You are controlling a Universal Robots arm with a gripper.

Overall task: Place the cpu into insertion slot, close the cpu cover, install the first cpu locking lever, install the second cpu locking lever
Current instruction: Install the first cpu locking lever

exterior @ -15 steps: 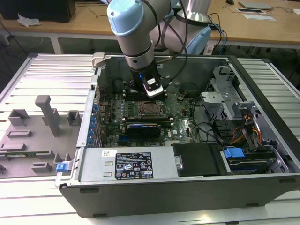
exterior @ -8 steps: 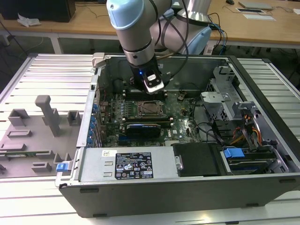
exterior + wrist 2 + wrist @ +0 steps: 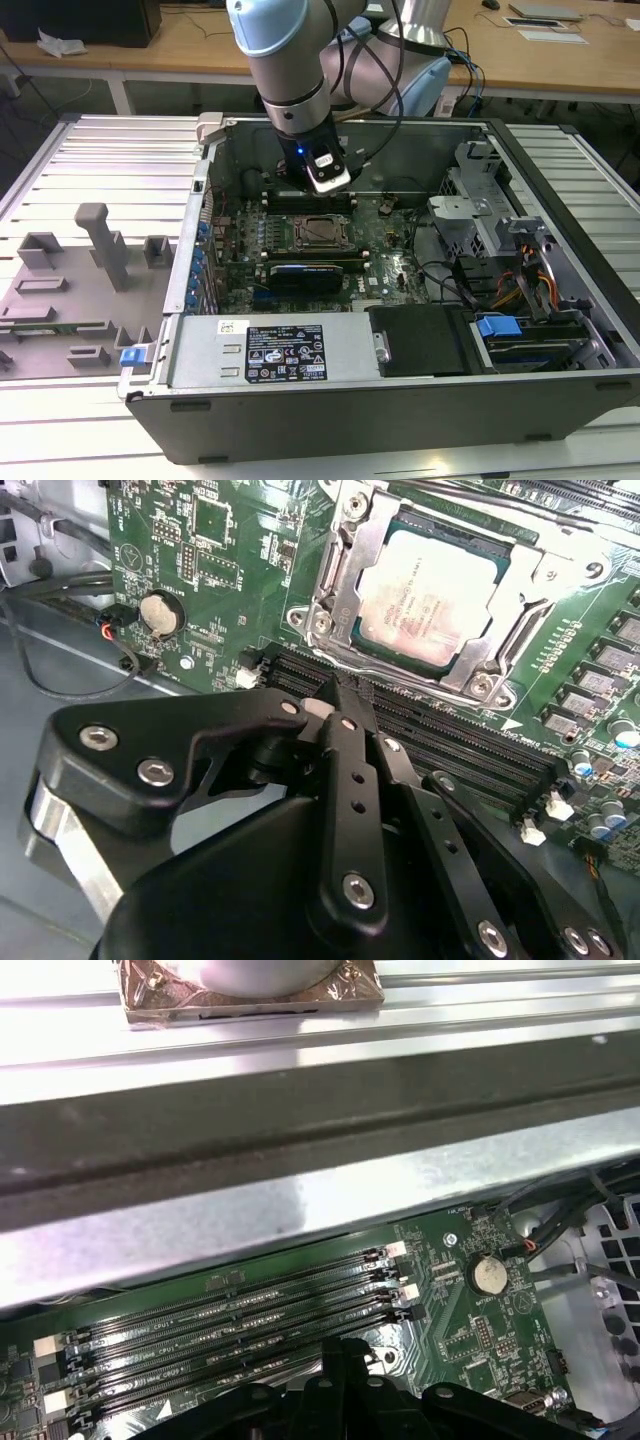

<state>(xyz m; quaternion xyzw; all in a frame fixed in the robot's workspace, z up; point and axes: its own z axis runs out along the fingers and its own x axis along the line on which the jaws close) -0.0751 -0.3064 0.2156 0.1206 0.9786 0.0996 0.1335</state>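
Observation:
The cpu (image 3: 432,595) lies flat in the insertion slot (image 3: 297,232), its pale metal face showing. The silver cpu cover (image 3: 348,585) is down around it, framing the chip through its window. A thin lever rod runs along the socket edge nearest the memory slots. My gripper (image 3: 345,690) has its black fingers together with nothing between them. Its tip hangs over the memory slots right beside that socket edge; whether it touches the rod is hidden. In the exterior view the gripper (image 3: 330,190) is just behind the socket, inside the open case.
Long black memory slots (image 3: 230,1320) lie under the gripper. A coin battery (image 3: 160,610) sits on the green board. The case's metal wall (image 3: 300,1110) rises close behind. A black card (image 3: 310,272), cables (image 3: 450,285) and a drive cage (image 3: 470,210) flank the socket.

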